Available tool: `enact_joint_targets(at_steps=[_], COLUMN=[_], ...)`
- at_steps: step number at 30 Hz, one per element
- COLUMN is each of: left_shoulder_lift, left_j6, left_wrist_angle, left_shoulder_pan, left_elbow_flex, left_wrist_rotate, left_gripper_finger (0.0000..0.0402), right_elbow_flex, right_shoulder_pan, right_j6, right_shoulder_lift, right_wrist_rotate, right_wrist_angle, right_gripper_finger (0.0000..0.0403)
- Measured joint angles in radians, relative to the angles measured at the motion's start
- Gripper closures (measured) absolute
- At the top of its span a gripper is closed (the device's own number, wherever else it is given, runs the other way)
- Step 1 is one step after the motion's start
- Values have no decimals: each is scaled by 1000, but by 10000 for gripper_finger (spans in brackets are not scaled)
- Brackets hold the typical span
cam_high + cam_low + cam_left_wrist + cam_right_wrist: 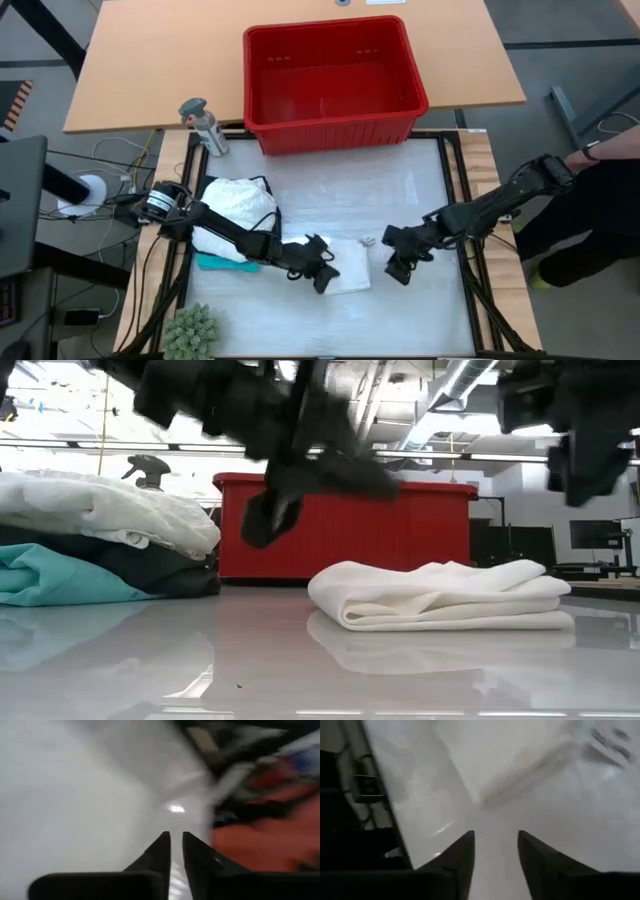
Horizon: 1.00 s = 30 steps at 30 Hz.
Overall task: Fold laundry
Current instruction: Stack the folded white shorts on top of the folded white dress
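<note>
A folded white garment point(345, 266) point(440, 596) lies flat on the table's middle, with no gripper on it. At the table's left sits a pile of laundry: a white piece point(236, 205) on top, black cloth point(150, 572) under it and a teal one point(218, 263) at the bottom. My left gripper point(322, 278) point(175, 836) hovers above the folded garment's left edge, its fingers a narrow gap apart with nothing between them. My right gripper point(398, 270) point(496, 834) hangs open just right of the garment, above the table.
A red plastic basket point(335, 85) stands at the far edge. A spray bottle point(203, 125) stands at the far left and a green fuzzy plant point(190, 330) at the near left corner. A person's arm point(610, 150) shows beyond the right edge.
</note>
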Motion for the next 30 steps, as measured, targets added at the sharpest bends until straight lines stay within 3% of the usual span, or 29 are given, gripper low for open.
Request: enact_joint_targets(at_steps=[3,6,10,12,16,23,30], left_shoulder_lift=[-13,-14,-12,-13,-17,-21,-22], left_j6=[18,95,261,257,254,486,476], left_wrist_angle=[147,241,264,252,39,-341,-489], left_shoulder_pan=[-27,-58,-60,-46,-7,-9,12], left_elbow_flex=[47,88,151,179,228,347,399], left_wrist_rotate=[70,75,-28,-75,98,215,328], left_gripper_finger=[338,307,288,286,284,279,211], right_elbow_flex=[0,0,0,0,0,0,0], right_shoulder_pan=[44,91,122,138,170,206,253], right_j6=[69,82,106,126,156,160,193], right_shoulder_lift=[-5,7,20,26,45,109,177], right_wrist_rotate=[66,142,171,172,199,247,245], right_wrist_angle=[-70,-80,-66,-77,-88,-88,-87], right_gripper_finger=[190,177,176,178,181,182,182])
